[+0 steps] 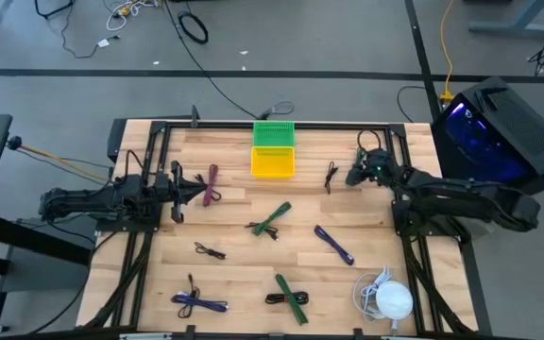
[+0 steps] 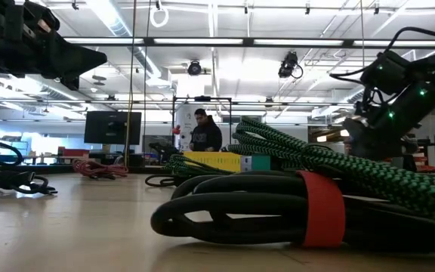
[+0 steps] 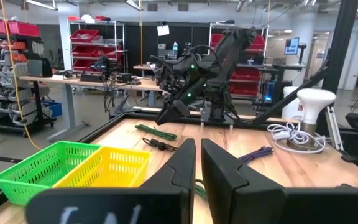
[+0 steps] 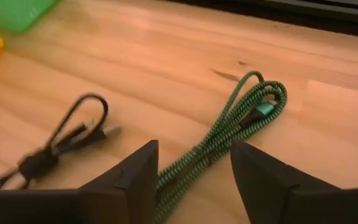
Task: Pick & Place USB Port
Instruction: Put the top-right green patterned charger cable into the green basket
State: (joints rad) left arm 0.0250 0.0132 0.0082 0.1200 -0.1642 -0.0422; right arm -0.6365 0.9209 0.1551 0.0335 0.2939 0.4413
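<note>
Several bundled USB cables lie on the wooden table. My left gripper [image 1: 203, 192] [image 3: 197, 165] is shut and empty. It hovers above the table [image 2: 89, 57] just left of a maroon cable [image 1: 212, 184]. My right gripper [image 1: 352, 176] [image 4: 194, 174] is open and hangs above the table near the far right. A black cable [image 1: 331, 176] [image 4: 61, 143] lies beside it. In the right wrist view a green braided cable [image 4: 229, 134] lies flat on the wood, showing between and beyond the fingers, untouched. A green basket [image 1: 274, 133] and a yellow basket [image 1: 273, 161] stand at the far middle.
More cables lie about: green [image 1: 272, 219], purple [image 1: 333, 244], small black [image 1: 210, 250], purple [image 1: 198, 302] and black-and-green [image 1: 289, 297] near the front. A white bulb with its cord [image 1: 390, 300] sits at the near right. A black frame [image 1: 281, 123] rims the table. A person [image 2: 205, 132] stands far behind.
</note>
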